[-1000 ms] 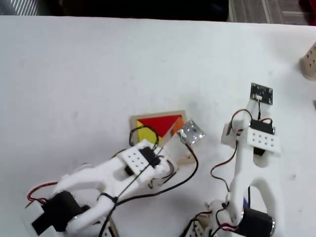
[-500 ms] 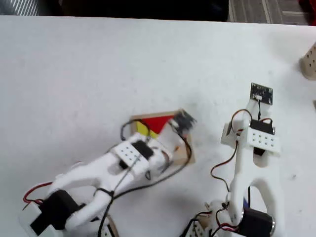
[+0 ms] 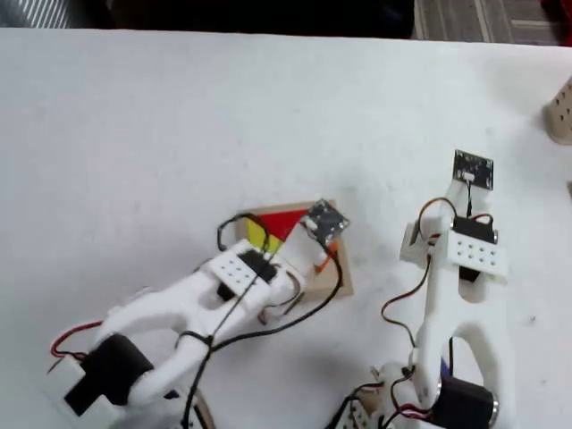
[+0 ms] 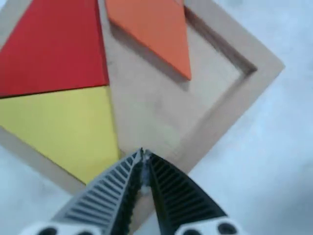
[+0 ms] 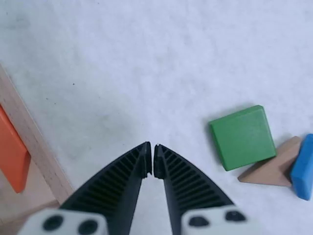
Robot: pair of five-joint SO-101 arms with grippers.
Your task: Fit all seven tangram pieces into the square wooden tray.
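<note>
Tray (image 3: pixel 343 271) sits on the white bench (image 3: pixel 134 134), toward the front, set slightly askew. Left arm (image 3: pixel 179 313) reaches in over its near side and covers much of it. Right arm (image 3: pixel 442 304) stands to the tray's right, apart from it.

Three pieces in the tray: red triangle (image 4: pixel 58 49), yellow triangle (image 4: pixel 63 127), orange piece (image 4: pixel 151 29).
- Red and yellow lie flush, short edge to short edge.
- Orange is a parallelogram close along one rim. One corner is near red, and bare tray floor widens between them.
- Orange casts a shadow on the floor; can't tell if it lies fully flat.

Left claw (image 4: pixel 143 159): closed tight, ribbed pads meeting, nothing held. Its tip hangs over bare tray floor, just beside yellow's corner and near the rim. Contact with the floor can't be judged.

Right claw (image 5: pixel 151 152): pads together but for a sliver of gap at the tip, empty, over bare bench.
- The tray rim and the end of orange lie to one side of it.
- On the side away from the tray, three pieces lie loose on the bench: green square (image 5: pixel 242 137), tan triangle (image 5: pixel 271 166), blue piece (image 5: pixel 303 166).
- Green's corner touches the tan triangle.
- Blue overlaps the tan's far end and is cut off by the frame.
</note>
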